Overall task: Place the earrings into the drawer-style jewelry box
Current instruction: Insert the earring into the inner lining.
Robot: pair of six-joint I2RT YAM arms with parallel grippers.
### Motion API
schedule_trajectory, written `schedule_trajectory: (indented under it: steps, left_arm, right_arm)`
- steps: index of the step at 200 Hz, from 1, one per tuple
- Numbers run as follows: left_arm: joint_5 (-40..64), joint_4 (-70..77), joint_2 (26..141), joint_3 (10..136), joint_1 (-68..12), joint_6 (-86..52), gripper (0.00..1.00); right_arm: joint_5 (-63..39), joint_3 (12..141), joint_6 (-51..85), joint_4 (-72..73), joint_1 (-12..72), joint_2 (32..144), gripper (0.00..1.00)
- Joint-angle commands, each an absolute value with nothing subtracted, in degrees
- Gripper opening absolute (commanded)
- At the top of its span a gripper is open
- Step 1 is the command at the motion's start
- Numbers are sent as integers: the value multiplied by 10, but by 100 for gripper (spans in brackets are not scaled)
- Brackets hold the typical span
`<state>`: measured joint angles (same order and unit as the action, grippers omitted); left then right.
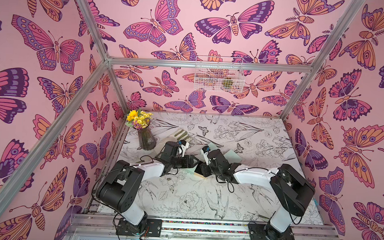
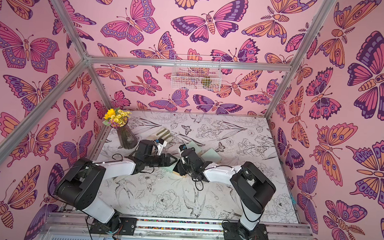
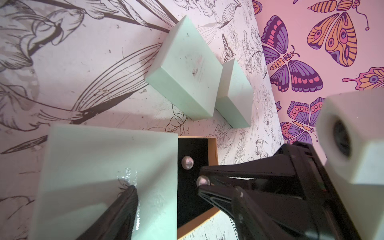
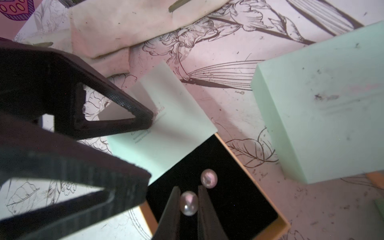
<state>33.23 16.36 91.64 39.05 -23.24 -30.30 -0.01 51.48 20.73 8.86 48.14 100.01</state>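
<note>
Earrings (image 3: pixel 187 162), 2 pearl studs, both show against the black lining of the pulled-out drawer (image 4: pixel 239 199). The free pearl (image 4: pixel 208 178) lies on the lining by itself. The pinched pearl (image 4: pixel 188 203), just beside it, is clamped between the jaws of the right gripper (image 4: pixel 188 188). I cannot tell whether it rests on the lining or hangs just above.

The left gripper (image 4: pixel 148 146) has its jaws spread, with one fingertip (image 4: pixel 145 119) down on the mint sleeve (image 4: pixel 178 124). I read that as a brace rather than a pinch, so the box does not skid while the drawer is loaded.

The right wrist view gives that fingertip contact and both pearls from above. The left wrist view adds the right gripper side-on, its jaws set on either side of the stud. In both top views the 2 wrists meet over the box and hide the pearls, and only a corner of the drawer peeks out.
</note>
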Motion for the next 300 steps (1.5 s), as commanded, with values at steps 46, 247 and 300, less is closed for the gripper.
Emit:
schedule_trajectory:
  steps: [46,247,300]
  left_arm:
    - [332,151,920,371,-229,-303,74]
    - [339,153,929,382,-229,-303,74]
    - [338,153,930,382,-229,-303,74]
  right_arm:
    - [-14,528,196,97,479,1022,0]
    - [-36,534,164,47,479,1036,0]
    - [-29,549,160,13,479,1051,0]
